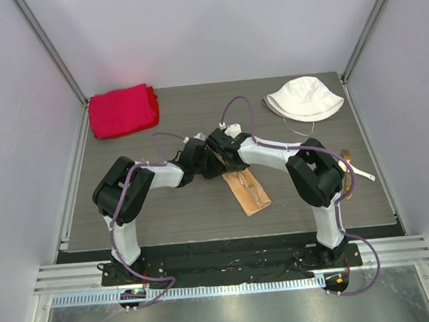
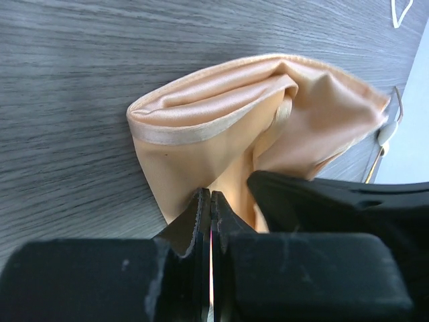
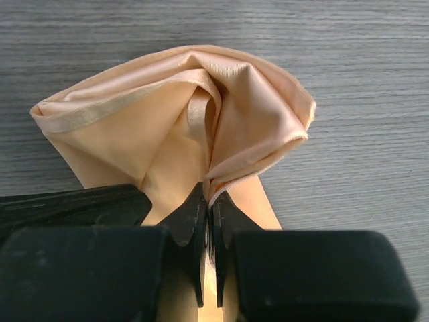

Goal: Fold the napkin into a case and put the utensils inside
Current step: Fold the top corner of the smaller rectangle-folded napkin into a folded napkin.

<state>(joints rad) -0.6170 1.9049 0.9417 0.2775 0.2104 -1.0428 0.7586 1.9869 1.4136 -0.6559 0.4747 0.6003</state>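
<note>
On the counter (image 1: 167, 216), my left pincer (image 2: 210, 201) and right pincer (image 3: 209, 201) each clamp the napkin (image 2: 221, 134) edge; slick satin may slip if I tug.

Peach napkin (image 1: 252, 195) folded narrow, far end bunched.

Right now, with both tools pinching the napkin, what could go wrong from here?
The left tool and right tool grip the napkin almost touching each other, so they may collide as they move. The shiny cloth is bunched, not flat; a pull may undo the fold. The utensils lie close beside the right arm's elbow, which might knock them.
</note>
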